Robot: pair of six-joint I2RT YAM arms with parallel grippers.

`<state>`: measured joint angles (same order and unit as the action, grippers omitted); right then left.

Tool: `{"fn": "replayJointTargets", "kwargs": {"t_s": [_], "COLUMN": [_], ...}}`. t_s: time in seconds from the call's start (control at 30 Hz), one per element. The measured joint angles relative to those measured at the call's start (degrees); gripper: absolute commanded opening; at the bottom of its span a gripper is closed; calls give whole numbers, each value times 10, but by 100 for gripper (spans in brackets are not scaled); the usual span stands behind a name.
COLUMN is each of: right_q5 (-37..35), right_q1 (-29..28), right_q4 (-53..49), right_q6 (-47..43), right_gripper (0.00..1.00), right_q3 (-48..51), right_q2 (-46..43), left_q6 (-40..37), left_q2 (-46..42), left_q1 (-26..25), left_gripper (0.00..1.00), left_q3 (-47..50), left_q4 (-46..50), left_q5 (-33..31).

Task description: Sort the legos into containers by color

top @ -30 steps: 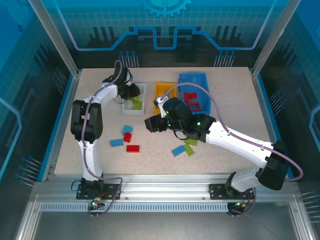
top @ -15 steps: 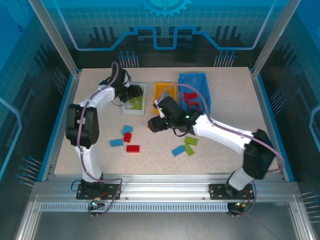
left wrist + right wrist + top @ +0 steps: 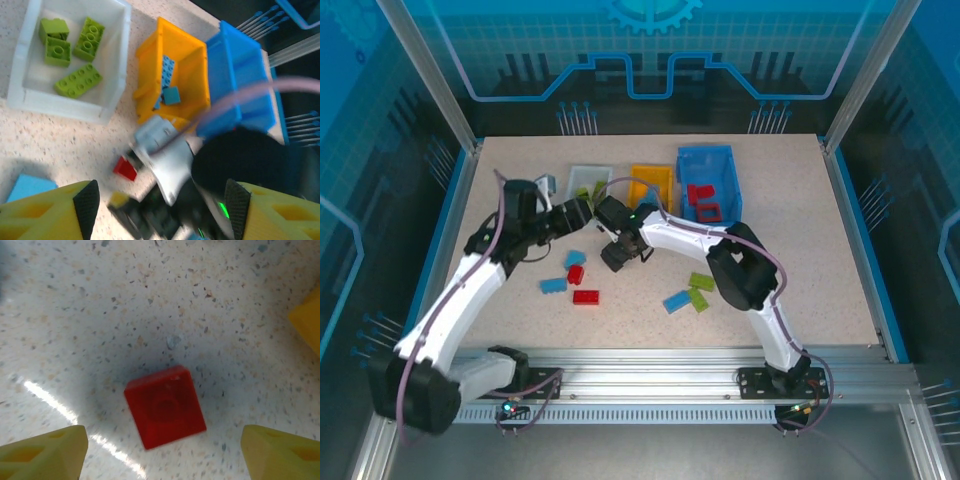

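Note:
A small red lego [image 3: 165, 412] lies flat on the speckled table, and my right gripper [image 3: 162, 455] hovers straight above it, open, a finger on each side and apart from it. From above, the right gripper [image 3: 616, 254] is in front of the orange container [image 3: 650, 185]. My left gripper [image 3: 580, 212] is open and holds nothing, just in front of the white container [image 3: 70, 60], which holds green legos [image 3: 77, 80]. The orange container [image 3: 172, 75] holds blue legos [image 3: 168, 75]. The blue container [image 3: 708, 185] holds red legos [image 3: 700, 193]. The left wrist view shows the red lego [image 3: 125, 168] beside the blurred right gripper.
Loose legos lie toward the near edge: blue [image 3: 575, 258], red [image 3: 575, 274], blue [image 3: 553, 285], red [image 3: 586, 296], blue [image 3: 676, 301] and two green [image 3: 701, 282]. The right arm [image 3: 740, 260] arches over the middle of the table. A blue lego [image 3: 27, 187] lies near my left finger.
My left gripper has opened and drawn back from over the white container toward the table's middle. My right gripper has swung left and lowered over the red lego, opening a little wider.

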<state>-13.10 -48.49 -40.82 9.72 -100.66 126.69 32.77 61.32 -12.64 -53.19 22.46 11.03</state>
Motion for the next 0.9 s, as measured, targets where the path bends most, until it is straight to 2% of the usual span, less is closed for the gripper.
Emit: {"fn": "replayJointTargets", "kwargs": {"t_s": [0.17,0.3,0.43,0.6,0.77,0.9], "right_q5": [-2,-2,-2,-2,-6,-21], "right_q1": [7,9,9,9,9,16], "right_q4": [-23,-37,-39,-31,-26,-7], "right_q6": [-27,-37,-39,-35,-27,-12], "right_gripper": [62,51,40,35,33,33], "right_q3": [-57,-82,-100,-75,-10,64], "right_q2": [45,58,71,54,-11,-112], "left_q6": [41,52,61,64,69,80], "left_q2": [-146,-207,-215,-207,-181,-162], "left_q1": [-12,-12,-12,-13,-24,-57], "left_gripper": [76,75,75,75,75,75], "left_q3": [66,75,75,75,75,71], "left_q4": [34,71,93,97,85,68], "left_q5": [4,4,7,19,31,34]}}
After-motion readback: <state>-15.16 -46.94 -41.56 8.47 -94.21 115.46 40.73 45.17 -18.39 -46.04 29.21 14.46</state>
